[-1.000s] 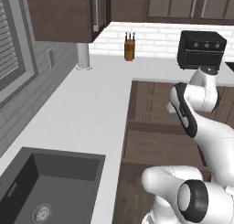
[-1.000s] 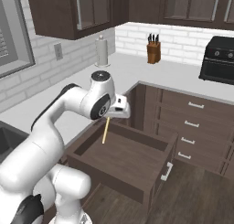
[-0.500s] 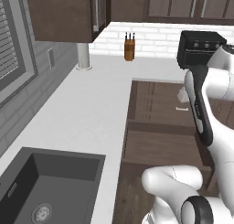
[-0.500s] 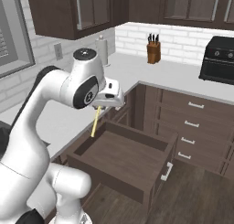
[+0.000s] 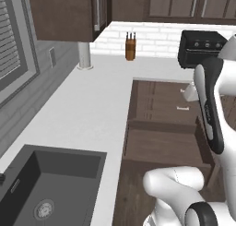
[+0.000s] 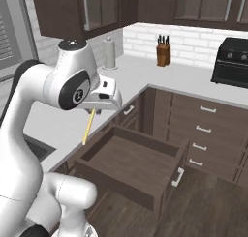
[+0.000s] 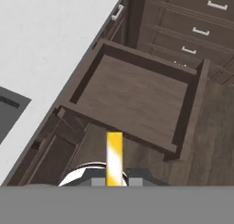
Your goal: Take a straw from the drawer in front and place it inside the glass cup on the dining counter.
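My gripper [image 6: 95, 110] is shut on the top end of the straw [image 6: 87, 128], a thin yellow-tan stick that hangs down over the worktop's edge, left of the drawer. In the hand view the straw [image 7: 114, 155] rises from between the fingertips, where my gripper [image 7: 114, 182] looks down on the scene. The drawer [image 6: 133, 164] stands pulled out, wide and dark brown, and its floor [image 7: 133, 94] is bare. In the left base view the drawer [image 5: 162, 146] lies below the raised arm. The glass cup and the dining counter are out of view.
A white worktop [image 5: 78, 114] runs along the left with a dark sink [image 5: 50, 189] near me. A knife block [image 6: 163, 54], a paper towel roll [image 6: 110, 53] and a black oven [image 6: 231, 62] stand at the back. A stack of closed drawers [image 6: 203, 132] is right of the open one.
The arm has swung left in the right base view, carrying the straw from above the drawer to over the worktop's edge. The grip on the straw has held.
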Robot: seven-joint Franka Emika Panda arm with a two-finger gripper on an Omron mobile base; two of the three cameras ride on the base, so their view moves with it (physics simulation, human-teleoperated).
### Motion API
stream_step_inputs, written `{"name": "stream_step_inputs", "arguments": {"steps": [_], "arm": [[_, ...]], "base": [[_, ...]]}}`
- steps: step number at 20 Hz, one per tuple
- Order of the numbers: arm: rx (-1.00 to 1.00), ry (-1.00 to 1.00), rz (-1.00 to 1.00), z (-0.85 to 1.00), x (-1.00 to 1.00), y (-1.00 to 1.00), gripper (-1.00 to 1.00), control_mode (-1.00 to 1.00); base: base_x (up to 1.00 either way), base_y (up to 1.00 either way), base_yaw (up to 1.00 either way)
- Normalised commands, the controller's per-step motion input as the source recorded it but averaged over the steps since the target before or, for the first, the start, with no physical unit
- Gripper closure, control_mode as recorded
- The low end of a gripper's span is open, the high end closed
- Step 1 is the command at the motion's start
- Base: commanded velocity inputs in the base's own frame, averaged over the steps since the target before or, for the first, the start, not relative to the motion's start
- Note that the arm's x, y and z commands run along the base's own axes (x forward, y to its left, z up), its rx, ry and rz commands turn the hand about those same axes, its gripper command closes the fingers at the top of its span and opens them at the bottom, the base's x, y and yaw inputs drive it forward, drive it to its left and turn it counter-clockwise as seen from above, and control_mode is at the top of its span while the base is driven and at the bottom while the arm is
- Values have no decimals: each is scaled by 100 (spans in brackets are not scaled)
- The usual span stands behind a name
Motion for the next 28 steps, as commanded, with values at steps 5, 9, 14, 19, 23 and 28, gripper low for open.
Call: {"name": "stream_step_inputs", "arguments": {"steps": [5,9,14,19,23,28], "arm": [[0,0,0,0,0,0,100,100],[0,0,0,0,0,0,100,100],[0,0,0,0,0,0,100,100],[0,0,0,0,0,0,100,100],[0,0,0,0,0,0,100,100],[0,0,0,0,0,0,100,100]], "base": [[-100,-5,-1],[-97,-34,-3],[-21,-84,-29],[0,-97,-48],[0,-94,-48],[1,-88,-46]]}}
